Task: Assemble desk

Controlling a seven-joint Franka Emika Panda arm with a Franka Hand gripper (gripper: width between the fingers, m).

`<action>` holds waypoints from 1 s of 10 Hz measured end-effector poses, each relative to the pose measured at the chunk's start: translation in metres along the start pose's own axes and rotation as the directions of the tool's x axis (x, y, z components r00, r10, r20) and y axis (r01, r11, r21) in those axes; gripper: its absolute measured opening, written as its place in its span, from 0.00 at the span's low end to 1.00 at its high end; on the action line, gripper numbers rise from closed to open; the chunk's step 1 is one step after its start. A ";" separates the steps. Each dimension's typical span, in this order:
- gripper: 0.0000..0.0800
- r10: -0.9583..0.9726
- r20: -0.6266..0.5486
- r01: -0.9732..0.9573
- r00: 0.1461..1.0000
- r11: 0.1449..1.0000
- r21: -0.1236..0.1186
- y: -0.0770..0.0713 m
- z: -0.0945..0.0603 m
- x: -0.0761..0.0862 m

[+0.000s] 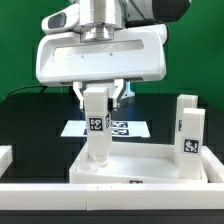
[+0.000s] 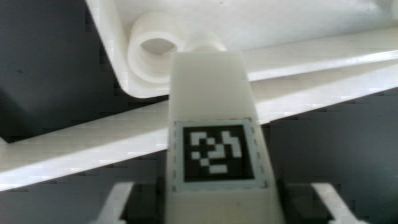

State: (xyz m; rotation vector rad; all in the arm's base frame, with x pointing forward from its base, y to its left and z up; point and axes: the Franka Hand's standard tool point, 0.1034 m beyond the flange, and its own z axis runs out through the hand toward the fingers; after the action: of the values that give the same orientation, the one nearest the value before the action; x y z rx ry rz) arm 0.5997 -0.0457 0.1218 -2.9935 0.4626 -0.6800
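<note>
My gripper [image 1: 98, 95] is shut on a short square white leg [image 1: 97, 125] and holds it upright by its upper end. The leg's tag faces the camera. Its lower end meets the white rimmed tabletop [image 1: 140, 165] at the corner on the exterior view's left. In the wrist view the tagged leg [image 2: 214, 100] runs between my fingers [image 2: 125, 205] toward a round corner socket [image 2: 160, 45] of the tabletop [image 2: 267, 20]. The socket shows just beside the leg's tip, and I cannot tell whether the leg is seated. A second tagged leg [image 1: 187, 125] stands upright at the tabletop's corner on the exterior view's right.
The marker board [image 1: 125, 128] lies flat on the dark table behind the tabletop. A low white border rail [image 1: 110, 195] runs along the front, and another piece of rail [image 1: 5, 155] sits at the exterior view's left edge.
</note>
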 end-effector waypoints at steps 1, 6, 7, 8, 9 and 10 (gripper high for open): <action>0.36 0.002 -0.002 -0.002 1.000 1.000 0.001 0.001 -0.003 0.002; 0.36 -0.008 -0.021 0.008 1.000 1.000 -0.029 0.024 0.005 0.002; 0.36 -0.010 -0.015 0.010 1.000 0.999 -0.030 0.023 0.008 -0.001; 0.36 -0.012 -0.012 0.011 1.000 0.999 -0.031 0.022 0.009 -0.003; 0.36 -0.012 -0.009 0.012 1.000 0.999 -0.032 0.023 0.011 -0.004; 0.36 -0.013 -0.005 0.013 1.000 0.999 -0.034 0.024 0.014 -0.007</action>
State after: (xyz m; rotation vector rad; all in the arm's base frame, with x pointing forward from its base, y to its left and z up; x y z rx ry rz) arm 0.5933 -0.0666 0.1036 -3.0300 0.4608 -0.6879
